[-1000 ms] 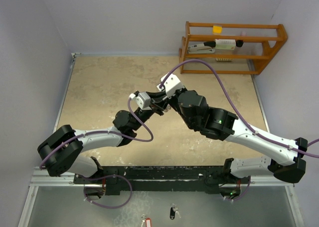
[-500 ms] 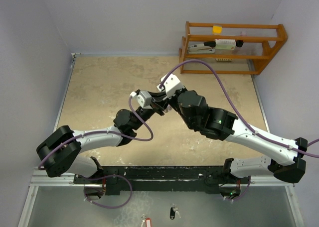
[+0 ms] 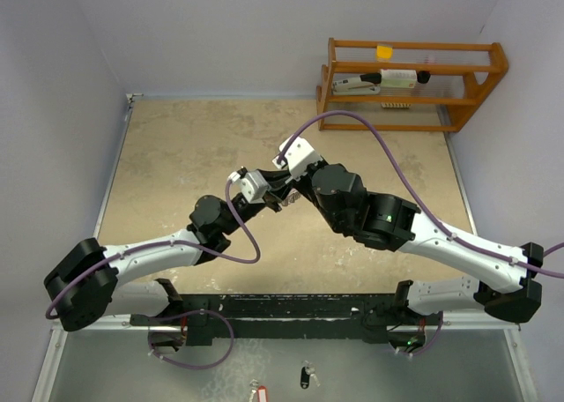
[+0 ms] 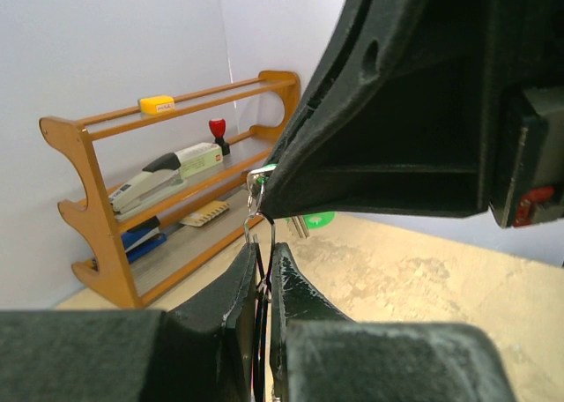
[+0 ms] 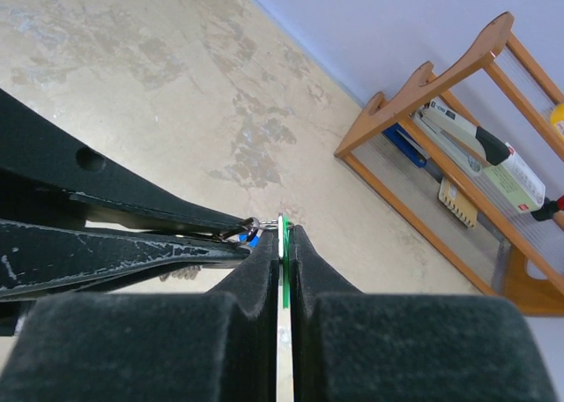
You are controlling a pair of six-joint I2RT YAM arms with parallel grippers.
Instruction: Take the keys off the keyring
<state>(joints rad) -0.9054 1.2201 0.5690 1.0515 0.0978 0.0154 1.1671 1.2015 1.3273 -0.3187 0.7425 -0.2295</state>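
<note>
Left hand [image 4: 265,256] pinches the keyring [image 4: 256,190] at its tips; right hand [image 5: 282,239], directly opposite, clamps the green-headed key [image 5: 282,287] flat — opposed grips above the counter [image 5: 132,85], seemingly to twist the key free.

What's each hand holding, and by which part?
The right hand pinches the green key by its plastic head; the left hand grips the keyring by a wire loop.

no legible txt, labels too blurry
</note>
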